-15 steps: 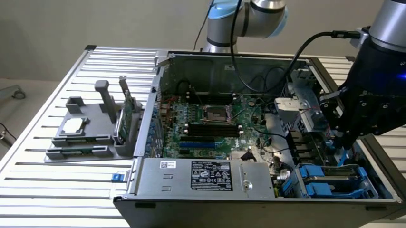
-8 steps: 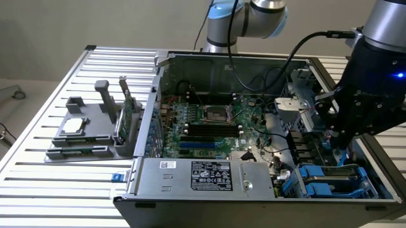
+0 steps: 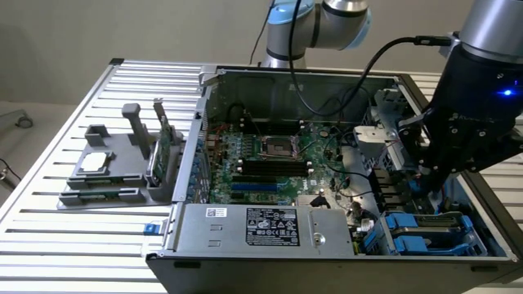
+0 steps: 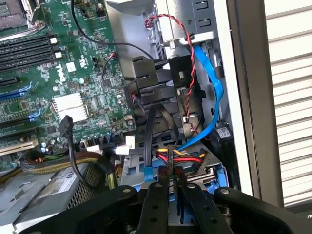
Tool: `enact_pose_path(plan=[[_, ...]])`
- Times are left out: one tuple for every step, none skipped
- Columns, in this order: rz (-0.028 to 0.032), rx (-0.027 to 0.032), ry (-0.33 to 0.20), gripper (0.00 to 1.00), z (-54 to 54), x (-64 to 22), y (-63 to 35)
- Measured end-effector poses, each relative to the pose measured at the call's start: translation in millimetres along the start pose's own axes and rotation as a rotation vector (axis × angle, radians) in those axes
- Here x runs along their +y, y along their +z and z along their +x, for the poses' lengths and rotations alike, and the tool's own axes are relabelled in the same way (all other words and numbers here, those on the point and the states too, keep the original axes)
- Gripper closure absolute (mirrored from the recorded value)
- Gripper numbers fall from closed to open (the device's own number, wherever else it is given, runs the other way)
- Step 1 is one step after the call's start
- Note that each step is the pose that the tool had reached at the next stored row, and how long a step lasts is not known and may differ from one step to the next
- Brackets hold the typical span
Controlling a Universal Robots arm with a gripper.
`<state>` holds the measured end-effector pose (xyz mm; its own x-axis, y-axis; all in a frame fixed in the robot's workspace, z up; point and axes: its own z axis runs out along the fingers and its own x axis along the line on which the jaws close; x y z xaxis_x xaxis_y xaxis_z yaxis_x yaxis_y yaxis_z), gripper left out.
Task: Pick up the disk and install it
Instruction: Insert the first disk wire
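Open computer case (image 3: 204,122) on the slatted table (image 3: 49,245). Grey holder (image 3: 122,187) close beside it, at the exterior view's left.

- Holder carries the thin green card (image 3: 166,141) and the small silver square (image 3: 94,162). No disk on it, so the pick-up looks done.
- The disk (image 3: 437,223) lies low in the drive bay at the case's near corner, on the exterior view's right. Its blue rails run along both sides, and it looks level with the bay.
- Gripper (image 3: 427,187) is reaching down into that corner, just at the disk's far edge.
- Wrist view: fingers (image 4: 156,204) drawn close, only a narrow slit between them. Whether they pinch the blue rail I cannot tell (contact is hidden under the fingers).
- Red-yellow-black wire bundle (image 4: 178,157) sits right ahead of the fingertips, near the disk's edge.

Judgement: the install is late-stage. The disk is in the bay, but full seating is not confirmed.
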<state>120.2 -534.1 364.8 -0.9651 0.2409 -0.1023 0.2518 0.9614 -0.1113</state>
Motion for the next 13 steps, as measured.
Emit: enact_pose_path(plan=[[0.0015, -0.0005, 0.002, 0.83, 0.3, -0.2, -0.9], [0.0031, -0.0012, 0.004, 0.83, 0.4, -0.4, -1.8], [0.0051, -0.0020, 0.006, 0.83, 0.5, -0.4, -2.5], [0.0078, -0.0029, 0.009, 0.83, 0.6, -0.5, -3.0], [0.0112, -0.0039, 0.012, 0.83, 0.6, -0.6, -3.3], [0.0152, -0.0051, 0.016, 0.83, 0.7, -0.7, -3.6], [0.0195, -0.0064, 0.020, 0.83, 0.8, -0.7, -3.7], [0.0252, -0.0084, 0.025, 0.83, 0.8, -0.8, -3.8], [0.0309, -0.0104, 0.029, 0.83, 0.9, -0.8, -3.8], [0.0363, -0.0123, 0.034, 0.83, 1.0, -0.8, -3.8], [0.0422, -0.0145, 0.039, 0.83, 1.0, -0.8, -3.8], [0.0477, -0.0165, 0.043, 0.83, 1.1, -0.8, -3.8], [0.0533, -0.0184, 0.048, 0.83, 1.1, -0.8, -3.8]])
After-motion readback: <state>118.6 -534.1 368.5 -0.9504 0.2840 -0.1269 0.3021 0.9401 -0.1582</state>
